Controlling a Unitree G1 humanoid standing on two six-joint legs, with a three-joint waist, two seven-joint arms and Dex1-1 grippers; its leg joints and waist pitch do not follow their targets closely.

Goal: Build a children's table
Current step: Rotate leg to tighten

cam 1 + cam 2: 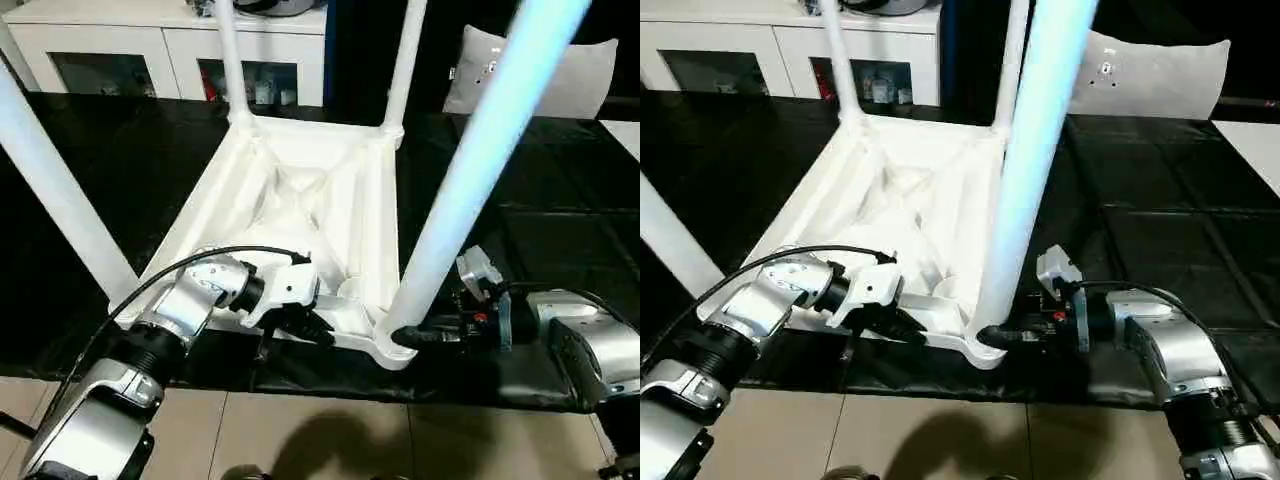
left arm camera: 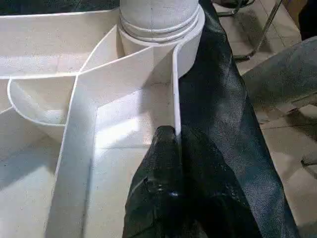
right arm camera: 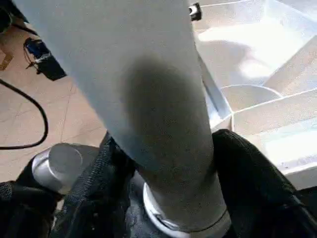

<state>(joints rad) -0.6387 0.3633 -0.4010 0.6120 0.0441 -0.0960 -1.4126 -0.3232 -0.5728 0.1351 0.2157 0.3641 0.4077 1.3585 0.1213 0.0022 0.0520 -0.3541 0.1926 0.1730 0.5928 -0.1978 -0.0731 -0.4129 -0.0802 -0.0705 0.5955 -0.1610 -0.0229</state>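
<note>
I have the top (image 1: 300,200) lying upside down on the black mat (image 1: 520,240) in the middle of the head views, ribs up, so the corner sockets face me and the legs can go in from above. All four legs stand in their corners: two at the upper middle of the frame, one at the left edge, and the near-right leg (image 1: 480,170) running from the top right down to the lower centre.

My left gripper (image 1: 312,328), lower centre-left, is pinched narrow on the near rim of the top; the left wrist view shows one finger (image 2: 163,163) inside the wall and the other outside. I judge that grip is there to keep the top from sliding or lifting.

My right gripper (image 1: 1005,337) is closed round the base of the near-right leg just above its socket, a finger (image 3: 247,178) on either side in the right wrist view. That reads as seating or twisting the leg home.

Whether that leg is fully seated I can't tell: my own fingers cover the joint. The leg tips are cut off by the top edge, and the left leg's socket sits behind my left forearm.
</note>
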